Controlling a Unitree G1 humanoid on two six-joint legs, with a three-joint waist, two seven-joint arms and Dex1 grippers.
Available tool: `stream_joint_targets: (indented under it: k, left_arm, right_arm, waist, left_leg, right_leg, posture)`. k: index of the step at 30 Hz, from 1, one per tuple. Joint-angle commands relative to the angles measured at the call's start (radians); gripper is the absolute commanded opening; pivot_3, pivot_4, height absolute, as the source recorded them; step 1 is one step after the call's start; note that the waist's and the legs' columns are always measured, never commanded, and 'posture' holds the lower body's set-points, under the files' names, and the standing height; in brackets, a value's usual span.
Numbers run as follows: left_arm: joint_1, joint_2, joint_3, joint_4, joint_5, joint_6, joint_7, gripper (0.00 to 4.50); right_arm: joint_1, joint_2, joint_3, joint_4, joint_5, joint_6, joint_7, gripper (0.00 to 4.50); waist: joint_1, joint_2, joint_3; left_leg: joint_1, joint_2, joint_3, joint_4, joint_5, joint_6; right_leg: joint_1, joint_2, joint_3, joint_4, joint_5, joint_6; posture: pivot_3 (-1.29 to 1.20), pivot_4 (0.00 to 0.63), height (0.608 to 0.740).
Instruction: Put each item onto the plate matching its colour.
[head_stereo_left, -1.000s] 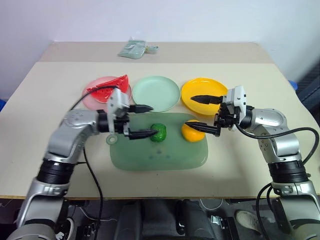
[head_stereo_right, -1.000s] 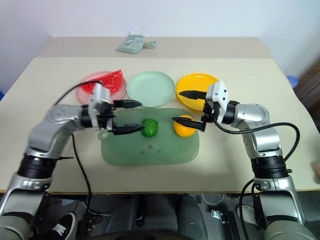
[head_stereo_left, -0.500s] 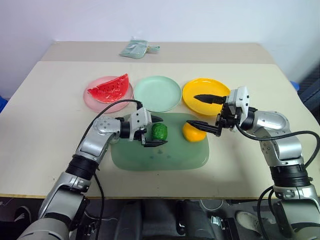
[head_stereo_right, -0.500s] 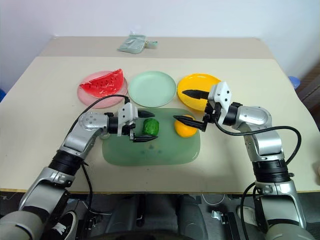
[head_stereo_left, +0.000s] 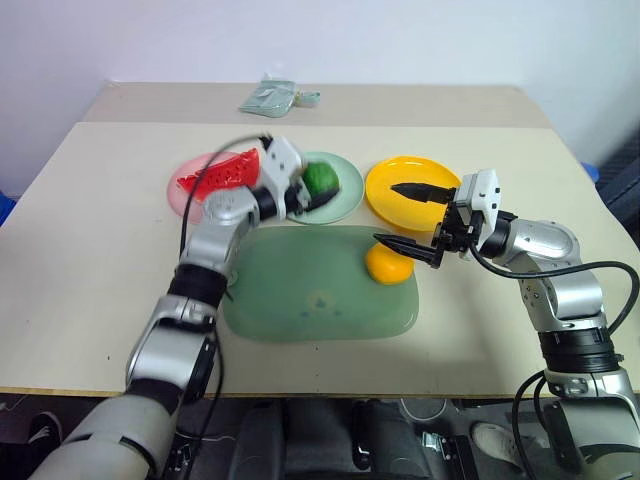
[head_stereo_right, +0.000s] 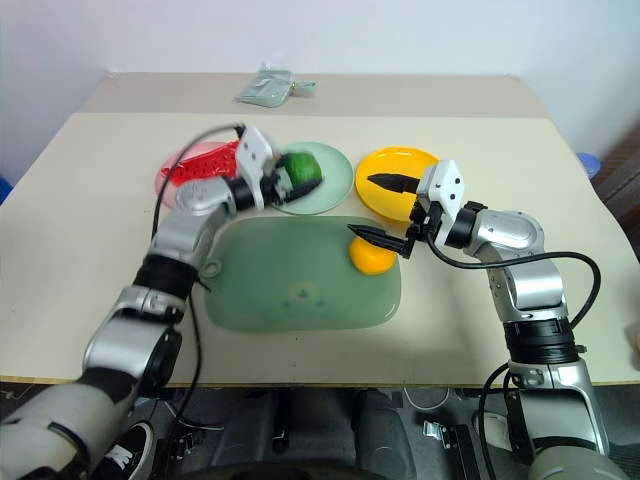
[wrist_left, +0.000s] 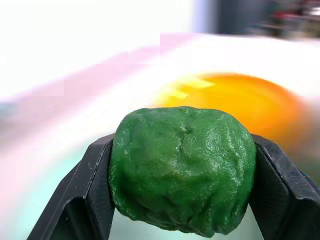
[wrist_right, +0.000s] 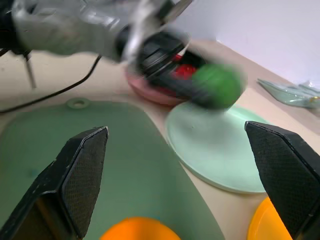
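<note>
Green lump (wrist_left: 181, 170) clamped in left claw (head_stereo_left: 310, 192), seemingly above mint plate (head_stereo_left: 345, 195); right claw (head_stereo_left: 410, 216) apart.

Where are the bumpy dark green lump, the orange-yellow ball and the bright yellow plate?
Bumpy dark green lump (wrist_left: 182, 167): left wrist view, middle of its front face, between the left gripper's fingers.
Orange-yellow ball (head_stereo_left: 388, 267): left eye view, centre of its top.
Bright yellow round plate (head_stereo_left: 392, 197): left eye view, bare left part of the dish.
</note>
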Motion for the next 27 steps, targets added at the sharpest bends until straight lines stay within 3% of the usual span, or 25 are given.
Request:
stream_joint_targets:
  k: [1,4,8,13,18,22,25,27]
  left_arm:
    - [-0.103,-0.051,0.058,0.251,0.016,-0.071,0.145,3.22]
    - [-0.159,-0.069,0.050,0.390,0.066,-0.135,0.206,3.22]
    - [-0.197,-0.083,0.072,0.460,0.069,-0.162,0.210,4.46]
    - [-0.187,-0.048,0.080,0.397,0.056,-0.224,0.115,4.46]
    - [-0.024,0.030,0.086,0.008,-0.120,-0.078,-0.273,4.46]
    - [0.177,0.180,0.069,-0.383,-0.304,0.188,-0.551,4.46]
    - [0.310,0.284,0.072,-0.551,-0.348,0.221,-0.655,4.46]
    - [0.388,0.357,0.088,-0.638,-0.416,0.349,-0.686,4.46]
  right_arm:
    - [-0.045,0.025,0.010,0.009,-0.010,-0.025,-0.013,4.50]
    - [-0.061,0.036,0.015,0.020,-0.021,-0.036,-0.016,4.50]
    - [-0.061,0.033,0.012,0.018,-0.024,-0.036,-0.017,4.50]
    - [-0.017,0.006,0.000,-0.017,-0.010,-0.009,-0.005,4.50]
    - [0.033,-0.064,0.022,-0.033,-0.031,0.004,0.054,4.50]
    - [0.034,-0.088,0.049,-0.006,-0.061,-0.001,0.078,4.50]
    - [0.030,-0.085,0.071,0.019,-0.090,-0.017,0.082,4.50]
    - [0.024,-0.073,0.077,0.027,-0.086,-0.004,0.080,4.50]
  waist:
    - [0.001,0.000,0.000]
    - [0.001,0.000,0.000]
    - [0.003,0.000,0.000]
    - [0.004,0.000,0.000]
    - [-0.004,0.000,0.000]
    - [-0.022,0.001,0.000]
    - [-0.023,0.001,0.000]
    - [-0.021,0.001,0.000]
  left_leg:
    - [0.000,0.000,0.000,0.000,0.000,0.000]
    - [0.000,0.000,0.000,0.000,0.000,0.000]
    - [-0.001,0.000,0.001,0.000,0.000,0.000]
    - [-0.001,0.000,0.001,0.000,0.000,0.000]
    - [-0.001,0.000,0.001,0.000,0.000,-0.001]
    - [0.000,0.001,0.001,-0.001,0.001,-0.002]
    - [0.000,0.001,0.001,-0.001,0.001,-0.001]
    - [0.000,0.001,0.001,-0.001,0.001,-0.001]
  right_leg:
    - [0.000,0.000,0.000,0.000,0.000,0.000]
    - [0.000,0.000,0.000,0.000,0.000,0.000]
    - [-0.001,0.000,0.000,0.000,0.000,0.000]
    - [-0.001,0.000,0.000,0.000,0.000,0.000]
    - [-0.001,0.000,0.000,0.000,0.000,0.000]
    - [-0.001,0.000,0.001,0.001,0.000,0.000]
    - [-0.001,0.001,0.001,0.001,0.000,0.000]
    - [-0.001,0.000,0.001,0.002,0.000,0.000]
  posture:
    - [0.00,0.150,0.740]
    - [0.00,0.150,0.740]
    - [0.00,0.150,0.740]
    - [0.00,0.150,0.740]
    - [0.00,0.150,0.740]
    - [0.00,0.150,0.740]
    - [0.00,0.150,0.740]
    - [0.00,0.150,0.740]
